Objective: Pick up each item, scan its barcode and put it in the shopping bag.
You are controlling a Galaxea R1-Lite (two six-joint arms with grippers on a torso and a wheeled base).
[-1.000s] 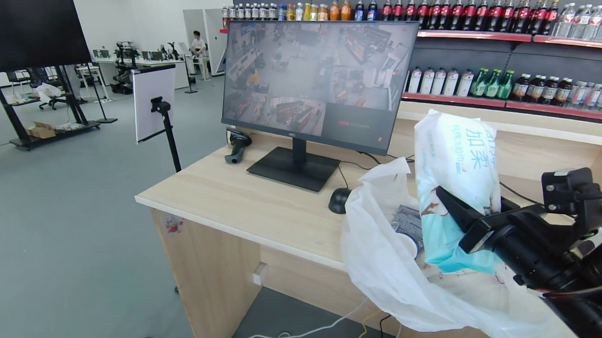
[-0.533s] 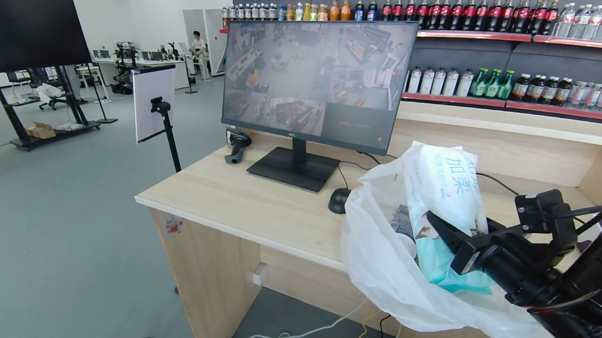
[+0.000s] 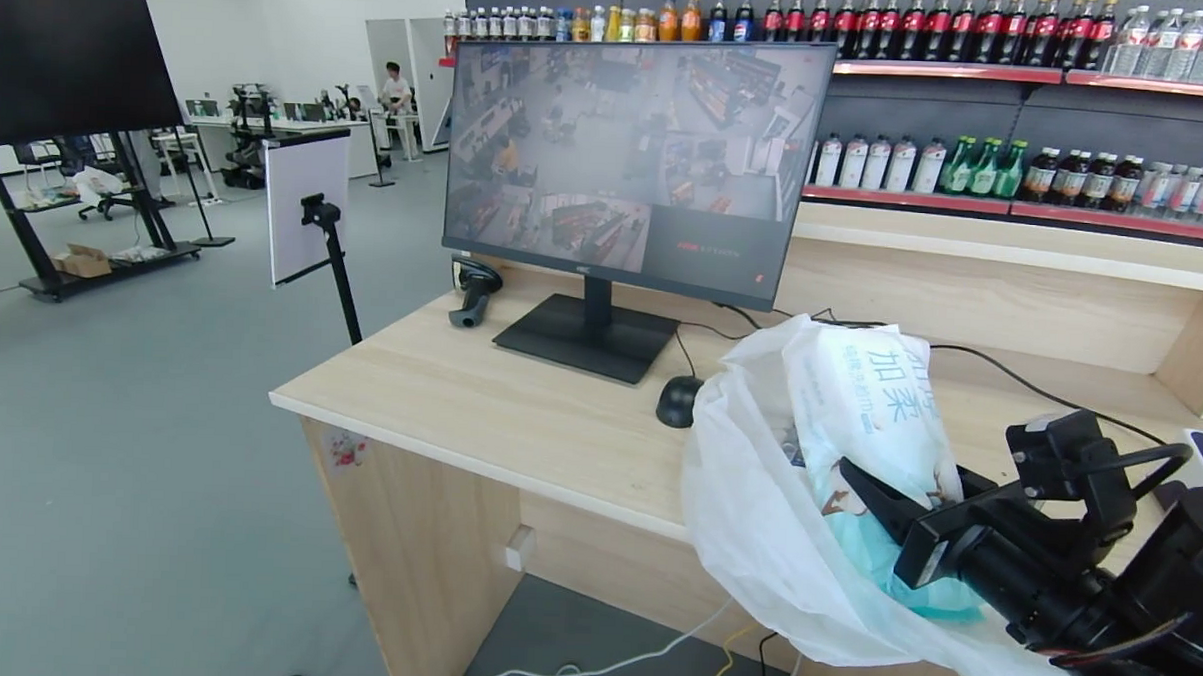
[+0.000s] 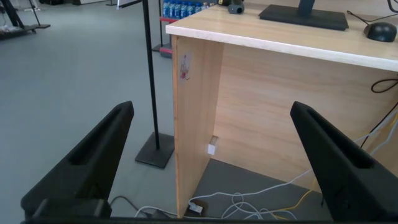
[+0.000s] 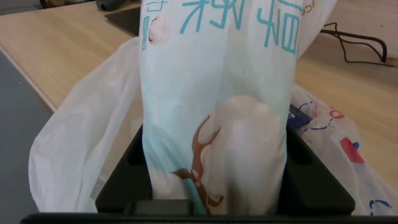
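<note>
In the head view, the right claw (image 3: pixel 878 510) was clamped across the lower half of a soft pack (image 3: pixel 874 408). The pack stood tilted, its lower end inside the mouth of the white bag (image 3: pixel 754 543) and its upper half above the rim. The bag sat at the front of the desk (image 3: pixel 519 405), and part of its film drooped over the edge, just beside the mouse (image 3: pixel 677 401). That looked the main hazard. The film was limp and nothing held the mouth open, so a pack let go this high could topple over the rim. Its weight could also drag the bag off the edge.

In the left wrist view, the left claw (image 4: pixel 211 124) was wide open and held nothing. It was held level in front of the desk, at about table-top height, well apart from the bag, so it gave the bag no support.

In the right wrist view, the right claw (image 5: pixel 214 183) pinched the pack (image 5: pixel 217 93) at its waist, a dark finger on each side, and the wrapper bulged between them. The bag (image 5: pixel 93 143) lay gathered close around the fingers. I judged that opening or pulling back carelessly could snag the film and lift the bag along. How deep the pack's lower end sat could not be told.
</note>
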